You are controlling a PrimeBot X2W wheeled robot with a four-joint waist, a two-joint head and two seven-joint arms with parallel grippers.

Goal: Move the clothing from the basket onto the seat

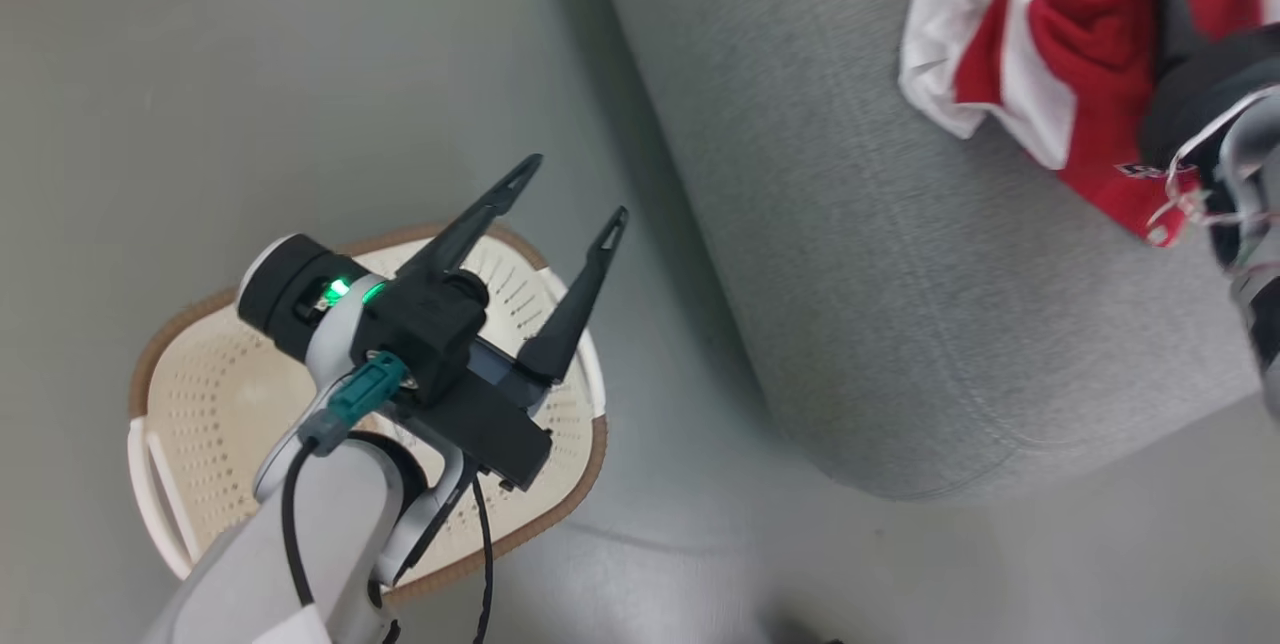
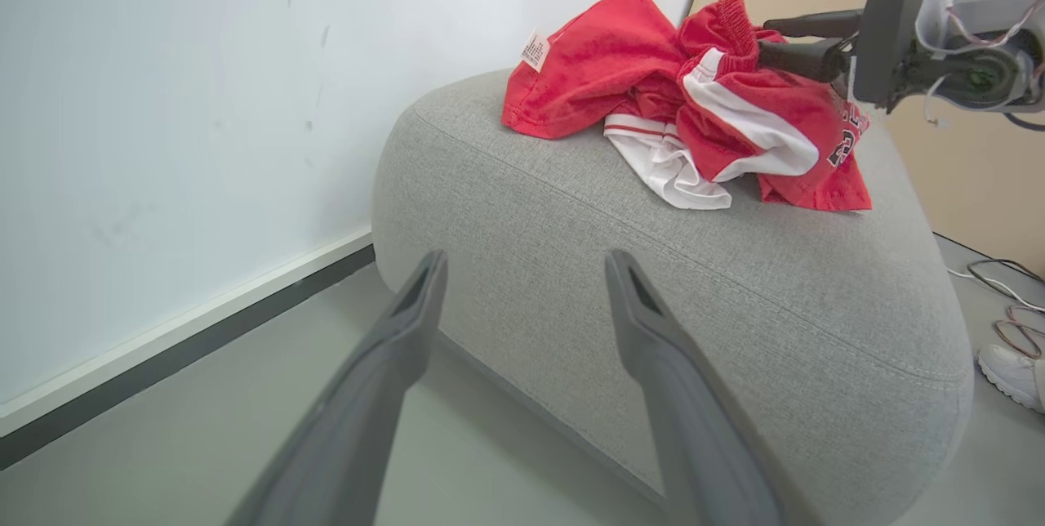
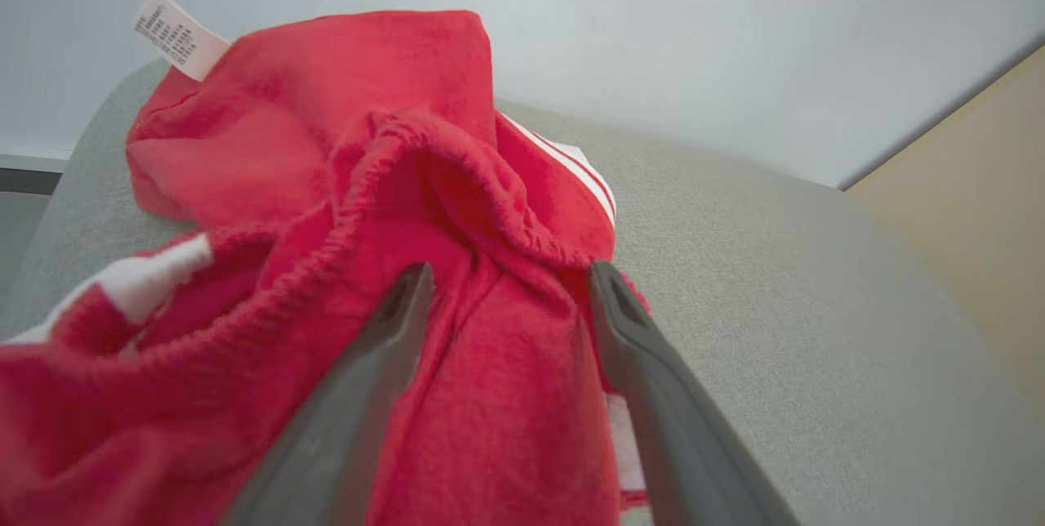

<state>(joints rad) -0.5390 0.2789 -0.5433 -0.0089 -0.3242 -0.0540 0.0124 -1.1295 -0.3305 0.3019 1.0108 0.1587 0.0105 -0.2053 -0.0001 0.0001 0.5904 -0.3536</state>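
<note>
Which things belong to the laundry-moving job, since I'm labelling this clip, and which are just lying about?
Job: red-and-white sports clothing, grey sofa seat, perforated laundry basket, left gripper, right gripper.
Lying about: white shoe, floor cables.

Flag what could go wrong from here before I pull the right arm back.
1. The open right pincer straddles a fold of the red-and-white sports clothing; retreating might snag and drag it.
2. The heap lies near a rounded edge of the grey fabric seat cushion, so a tug could slide it off.
</note>
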